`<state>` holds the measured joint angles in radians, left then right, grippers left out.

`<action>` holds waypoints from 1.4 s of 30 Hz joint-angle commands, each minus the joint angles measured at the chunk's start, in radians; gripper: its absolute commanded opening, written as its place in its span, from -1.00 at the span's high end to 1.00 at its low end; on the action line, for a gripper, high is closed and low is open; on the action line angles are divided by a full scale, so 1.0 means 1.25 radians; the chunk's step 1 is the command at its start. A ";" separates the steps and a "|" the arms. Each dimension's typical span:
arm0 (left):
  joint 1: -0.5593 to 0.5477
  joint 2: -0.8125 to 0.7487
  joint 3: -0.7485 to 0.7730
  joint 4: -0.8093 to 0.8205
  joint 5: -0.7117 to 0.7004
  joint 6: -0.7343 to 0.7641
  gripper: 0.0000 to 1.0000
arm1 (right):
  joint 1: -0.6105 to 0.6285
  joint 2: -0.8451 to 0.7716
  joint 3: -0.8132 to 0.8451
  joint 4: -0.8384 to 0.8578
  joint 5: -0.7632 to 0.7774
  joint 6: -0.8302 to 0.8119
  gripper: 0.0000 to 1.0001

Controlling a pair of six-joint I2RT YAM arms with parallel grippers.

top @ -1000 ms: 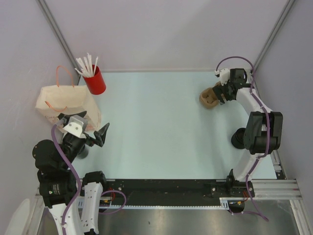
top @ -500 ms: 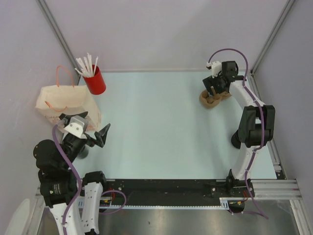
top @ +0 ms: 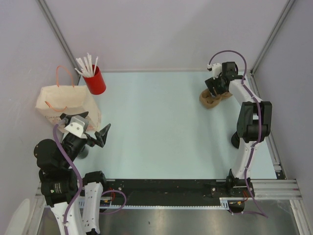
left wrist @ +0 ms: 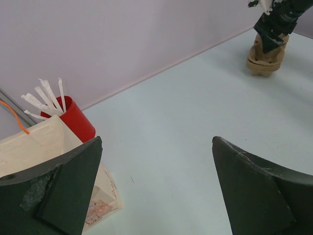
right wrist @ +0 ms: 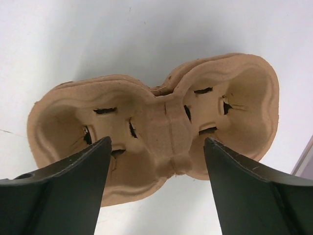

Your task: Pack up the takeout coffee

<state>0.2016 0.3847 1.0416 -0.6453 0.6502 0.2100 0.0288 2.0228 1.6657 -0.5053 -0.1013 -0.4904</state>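
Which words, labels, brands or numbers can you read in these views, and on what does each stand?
None can be read.
The paper bag carries a small reddish print near its lower corner, too blurred to read.
The red cup, the cardboard cup carrier and the table show no text.
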 commanded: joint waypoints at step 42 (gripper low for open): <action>0.026 0.013 -0.007 0.033 0.044 -0.023 -0.99 | -0.073 0.070 0.052 0.063 0.080 0.019 0.35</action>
<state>0.2211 0.3862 1.0348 -0.6373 0.6853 0.1997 -0.0189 2.0747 1.6745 -0.4652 -0.0822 -0.4812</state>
